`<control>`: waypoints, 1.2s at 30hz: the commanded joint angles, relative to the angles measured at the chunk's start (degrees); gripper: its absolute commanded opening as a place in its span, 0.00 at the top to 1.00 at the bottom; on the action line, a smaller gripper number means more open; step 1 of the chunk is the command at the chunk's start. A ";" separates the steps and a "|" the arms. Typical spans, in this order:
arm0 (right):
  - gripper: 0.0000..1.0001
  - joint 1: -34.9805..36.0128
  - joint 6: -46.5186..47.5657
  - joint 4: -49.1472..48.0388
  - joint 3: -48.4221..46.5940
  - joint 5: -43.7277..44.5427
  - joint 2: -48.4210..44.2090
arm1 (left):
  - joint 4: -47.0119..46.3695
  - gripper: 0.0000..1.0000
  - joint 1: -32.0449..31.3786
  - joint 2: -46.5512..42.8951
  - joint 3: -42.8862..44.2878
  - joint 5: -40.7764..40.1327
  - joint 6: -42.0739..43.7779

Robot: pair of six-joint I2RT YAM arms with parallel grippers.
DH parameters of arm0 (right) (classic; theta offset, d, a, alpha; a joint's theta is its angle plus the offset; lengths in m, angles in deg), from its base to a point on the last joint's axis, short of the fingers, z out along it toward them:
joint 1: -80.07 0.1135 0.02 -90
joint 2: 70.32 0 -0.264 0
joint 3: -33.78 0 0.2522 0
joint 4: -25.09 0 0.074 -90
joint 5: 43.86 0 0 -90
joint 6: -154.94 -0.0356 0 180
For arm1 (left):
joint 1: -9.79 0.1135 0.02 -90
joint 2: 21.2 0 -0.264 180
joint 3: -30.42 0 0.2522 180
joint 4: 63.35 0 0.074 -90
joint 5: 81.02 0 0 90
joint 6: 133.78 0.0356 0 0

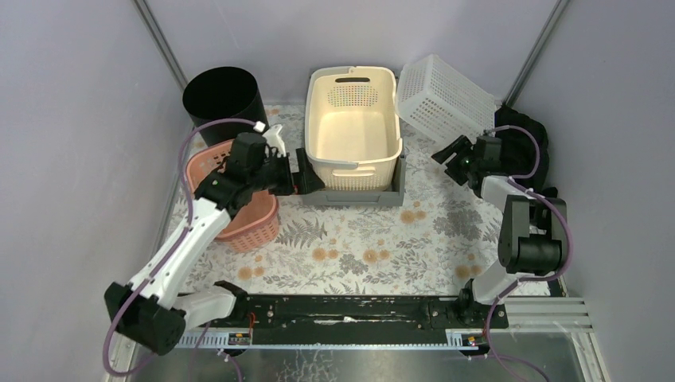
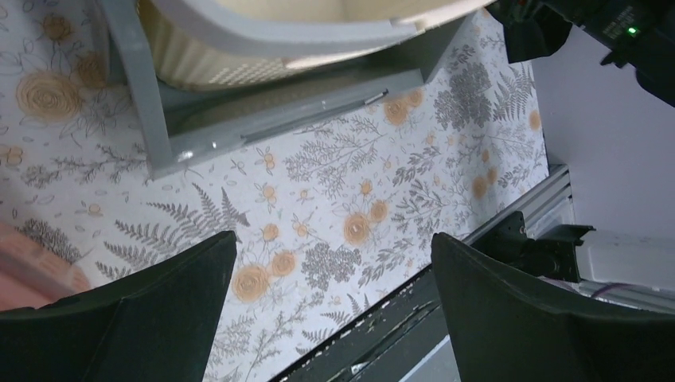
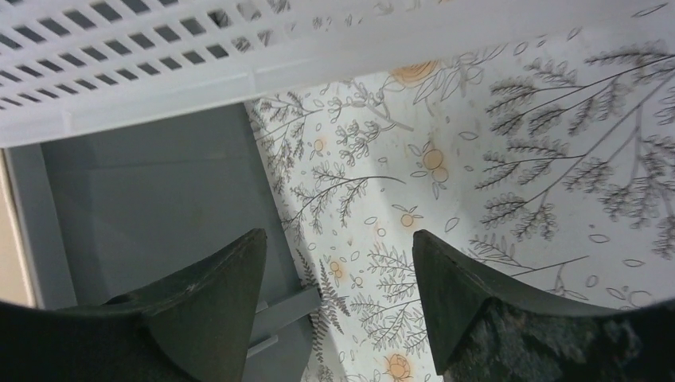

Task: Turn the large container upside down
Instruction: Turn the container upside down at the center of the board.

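Note:
The large container, a white lattice basket [image 1: 442, 99], stands tilted at the back right with its lattice base turned upward, its left edge close to the cream basket's rim. In the right wrist view its lattice wall [image 3: 199, 56] fills the top. My right gripper [image 1: 447, 155] [image 3: 338, 247] sits just below its lower edge, open, with only the floral mat between the fingers. My left gripper [image 1: 305, 181] [image 2: 334, 247] is open and holds nothing, beside the grey tray's left end.
A cream basket [image 1: 353, 119] [image 2: 278, 32] sits in a grey tray [image 1: 358, 195] [image 2: 239, 119] [image 3: 143, 183] at the back centre. A black bin [image 1: 223, 95] stands at the back left. A pink basket [image 1: 239, 199] lies under the left arm.

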 commanded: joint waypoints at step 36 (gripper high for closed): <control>0.21 -3.62 -7.57 -1.26 -12.64 21.91 13.81 | -2.32 0.00 -0.11 -10.98 -9.93 2.08 -3.30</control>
